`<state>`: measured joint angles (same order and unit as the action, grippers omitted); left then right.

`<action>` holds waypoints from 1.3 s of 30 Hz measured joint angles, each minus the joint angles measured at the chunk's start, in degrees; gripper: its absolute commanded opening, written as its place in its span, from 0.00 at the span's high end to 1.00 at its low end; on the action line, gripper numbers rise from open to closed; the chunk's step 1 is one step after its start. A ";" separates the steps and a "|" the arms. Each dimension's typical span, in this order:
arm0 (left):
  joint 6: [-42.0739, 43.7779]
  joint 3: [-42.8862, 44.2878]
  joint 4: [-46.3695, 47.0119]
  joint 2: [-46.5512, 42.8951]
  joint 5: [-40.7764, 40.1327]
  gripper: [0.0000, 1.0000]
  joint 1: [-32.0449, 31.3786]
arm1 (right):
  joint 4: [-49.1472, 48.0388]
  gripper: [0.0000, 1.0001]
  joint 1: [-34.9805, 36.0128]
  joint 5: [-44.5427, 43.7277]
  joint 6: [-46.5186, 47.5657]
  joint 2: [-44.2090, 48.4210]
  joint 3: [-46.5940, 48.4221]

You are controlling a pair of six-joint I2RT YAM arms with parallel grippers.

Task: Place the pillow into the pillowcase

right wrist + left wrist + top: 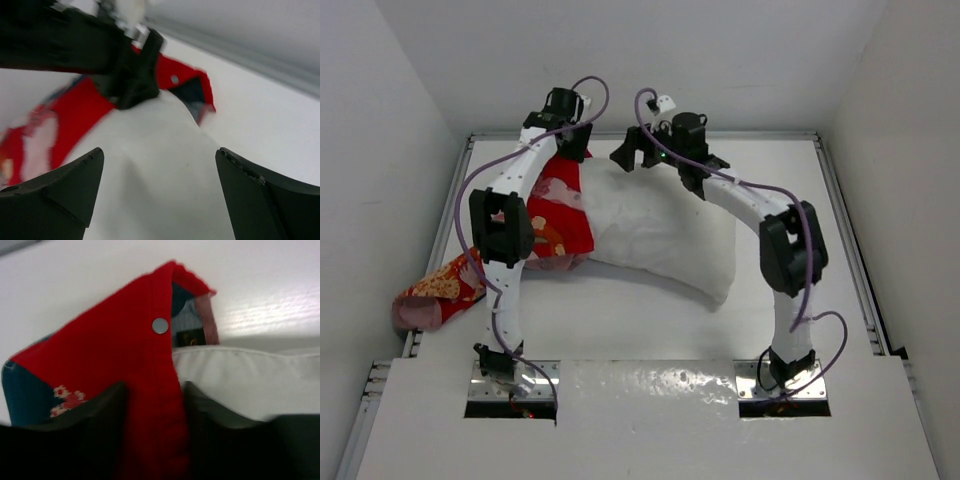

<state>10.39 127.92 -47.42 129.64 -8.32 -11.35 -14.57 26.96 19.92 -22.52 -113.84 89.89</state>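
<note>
Red pillowcase (565, 215) is only on the left end of the pillow (665, 235). Call it an early stage, with most of the job left.

- Done: the mouth of the case sits over the pillow's far-left corner. The left wrist view shows white stuffing running in under the red hem, right by the snap button (160, 325).
- Not done: the overhead shows most of the pillow lying bare on the table (650, 310), stretching right and toward you. The closed end of the case trails off past the table's left edge, bunched up, so there's no slack drawn over the pillow.
- Left gripper (152, 395): fingers are part-way apart with the red hem running between them. You can't tell from this view whether it's pinched or just lying in the gap. Treat it as unconfirmed.
- Right gripper (159, 155): jaws are wide apart with nothing in them, hovering over the bare pillow just right of the case mouth.

My read of what's left: get a firm hold on the hem, then feed the pillow in or pull the case along it. You'll also need that trailing end back on the table.
</note>
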 measured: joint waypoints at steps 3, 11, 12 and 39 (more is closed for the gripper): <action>-0.74 -3.28 -0.42 -0.31 0.35 0.78 0.79 | 3.52 0.09 0.31 -0.26 -0.74 -6.45 1.88; -0.28 -8.04 -0.15 -5.84 6.58 1.00 1.03 | 0.00 1.00 1.64 1.62 -2.19 -5.35 -6.75; -0.09 -9.86 0.33 -7.76 9.05 1.00 1.01 | 0.02 1.00 2.38 1.97 -1.81 -3.96 -7.98; 15.23 -20.57 1.79 -19.08 17.29 0.56 -6.78 | -10.49 0.29 12.07 0.72 -7.56 12.11 -28.48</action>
<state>25.63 107.35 -45.63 110.56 8.97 -18.13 -25.06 39.03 20.64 -30.09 -101.73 61.41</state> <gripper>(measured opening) 0.357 0.499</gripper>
